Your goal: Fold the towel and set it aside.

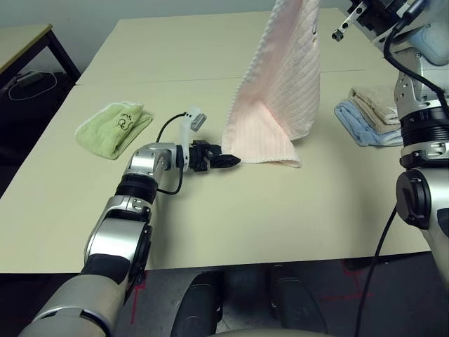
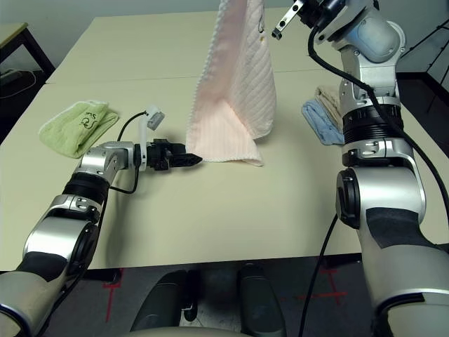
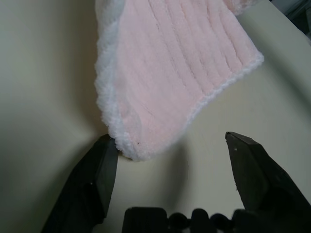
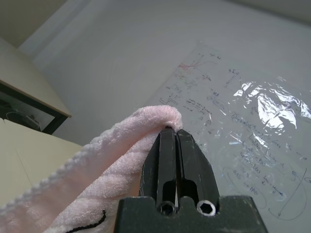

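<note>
At frame top the right gripper (image 4: 170, 133) is clamped on the hanging pink towel (image 1: 280, 91), whose lower corner sits between the spread left gripper (image 3: 170, 160) fingers at centre.

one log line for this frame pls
right gripper: shut on pink towel, held up | left gripper: open at its low corner | green towel: aside
</note>
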{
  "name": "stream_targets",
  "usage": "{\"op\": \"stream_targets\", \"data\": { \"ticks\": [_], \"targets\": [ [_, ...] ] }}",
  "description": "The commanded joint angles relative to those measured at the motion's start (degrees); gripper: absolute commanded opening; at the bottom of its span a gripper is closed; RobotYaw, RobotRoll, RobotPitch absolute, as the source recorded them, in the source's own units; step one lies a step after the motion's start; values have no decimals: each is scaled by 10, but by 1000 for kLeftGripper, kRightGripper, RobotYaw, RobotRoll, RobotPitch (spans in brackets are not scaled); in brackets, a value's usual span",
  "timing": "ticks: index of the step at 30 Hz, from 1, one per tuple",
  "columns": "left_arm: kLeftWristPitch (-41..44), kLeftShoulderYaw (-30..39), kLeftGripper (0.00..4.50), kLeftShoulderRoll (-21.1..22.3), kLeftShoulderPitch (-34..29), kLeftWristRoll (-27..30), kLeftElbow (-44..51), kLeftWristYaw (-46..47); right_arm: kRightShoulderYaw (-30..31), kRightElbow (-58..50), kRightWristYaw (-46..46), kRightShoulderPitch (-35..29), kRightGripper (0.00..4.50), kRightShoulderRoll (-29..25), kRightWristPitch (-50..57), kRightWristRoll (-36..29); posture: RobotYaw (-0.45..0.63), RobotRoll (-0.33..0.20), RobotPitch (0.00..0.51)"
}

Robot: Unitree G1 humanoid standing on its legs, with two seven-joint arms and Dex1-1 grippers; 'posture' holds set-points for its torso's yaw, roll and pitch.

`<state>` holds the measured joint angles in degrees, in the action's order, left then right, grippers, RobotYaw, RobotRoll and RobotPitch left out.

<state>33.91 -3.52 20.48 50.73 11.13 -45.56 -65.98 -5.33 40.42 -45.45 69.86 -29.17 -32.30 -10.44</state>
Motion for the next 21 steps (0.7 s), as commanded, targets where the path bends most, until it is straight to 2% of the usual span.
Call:
{"op": "stream_targets", "data": {
  "ticks": [1,9,15,21],
  "targets": [
    [19,-13,3160,4,-7,-5,-10,-10,-1,-2,0,10,0,-2,-6,1,-8,0,86],
    [21,10,120,-8,2,10,-13,9,-1,0,2,8,0,-2,-6,3,-8,0,86],
    [51,9,27,-8,1,18,2,-1,-5,10,5,5,0,-5,-4,5,-9,0,87],
    [23,24,27,46,7,6,29,16,-27,60,24,-15,0,-25,19,-4,-6,0,91]
  ]
}}
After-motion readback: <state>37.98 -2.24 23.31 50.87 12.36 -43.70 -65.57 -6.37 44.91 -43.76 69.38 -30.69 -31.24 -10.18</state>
